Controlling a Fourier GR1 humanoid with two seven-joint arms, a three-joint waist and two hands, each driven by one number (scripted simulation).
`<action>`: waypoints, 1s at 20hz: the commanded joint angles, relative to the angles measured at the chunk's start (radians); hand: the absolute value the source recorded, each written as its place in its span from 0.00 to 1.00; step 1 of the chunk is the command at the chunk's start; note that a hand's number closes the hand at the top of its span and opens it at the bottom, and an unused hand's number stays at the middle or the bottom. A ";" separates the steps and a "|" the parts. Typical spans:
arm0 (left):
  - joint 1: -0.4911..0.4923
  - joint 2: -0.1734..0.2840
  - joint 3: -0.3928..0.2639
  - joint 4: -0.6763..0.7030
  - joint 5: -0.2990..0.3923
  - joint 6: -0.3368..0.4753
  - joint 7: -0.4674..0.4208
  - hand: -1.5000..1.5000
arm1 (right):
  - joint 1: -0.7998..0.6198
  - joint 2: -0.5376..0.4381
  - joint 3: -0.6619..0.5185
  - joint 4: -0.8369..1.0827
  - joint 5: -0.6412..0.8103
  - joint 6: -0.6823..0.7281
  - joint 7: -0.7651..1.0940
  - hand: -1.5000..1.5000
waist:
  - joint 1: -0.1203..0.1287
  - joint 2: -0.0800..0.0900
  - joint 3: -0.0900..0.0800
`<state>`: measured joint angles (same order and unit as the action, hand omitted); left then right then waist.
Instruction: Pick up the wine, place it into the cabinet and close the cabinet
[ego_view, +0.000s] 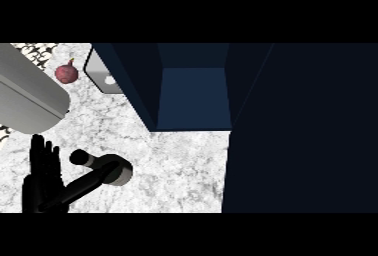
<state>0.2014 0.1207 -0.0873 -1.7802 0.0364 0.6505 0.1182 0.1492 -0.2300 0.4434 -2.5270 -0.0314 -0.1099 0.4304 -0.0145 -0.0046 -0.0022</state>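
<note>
Your left hand (40, 175) sits at the lower left of the head view, fingers straight and spread upward, thumb angled out to the right. It holds nothing. The wine (103, 167) stands on the marble counter (177, 170) just right of that hand (seen from above: dark cap, pale neck, dark body); the thumb tip overlaps the bottle's lower side, and you cannot tell whether they touch. The navy cabinet (192, 95) is open, its interior beyond the bottle and to the right. A red fruit (66, 73) lies at upper left. Right hand: not visible.
</note>
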 joint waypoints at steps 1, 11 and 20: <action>0.016 -0.022 0.068 0.135 0.104 -0.088 -0.153 0.00 | 0.050 -0.031 -0.036 -0.223 -0.026 -0.006 0.084 0.00 | 0.003 0.002 0.000; -0.012 -0.097 0.075 0.342 0.151 -0.188 -0.334 0.00 | 0.017 -0.056 -0.068 -0.236 -0.074 0.000 0.107 0.00 | 0.005 0.003 0.001; -0.066 -0.120 0.113 0.546 0.206 -0.249 -0.498 0.00 | 0.004 -0.046 -0.067 -0.226 -0.066 -0.019 0.097 0.00 | 0.005 0.004 0.001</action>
<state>0.1585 0.0081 -0.0075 -1.3304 0.2144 0.4491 -0.3000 0.1512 -0.2598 0.4281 -2.5270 -0.0344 -0.1159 0.4101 -0.0149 -0.0029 -0.0012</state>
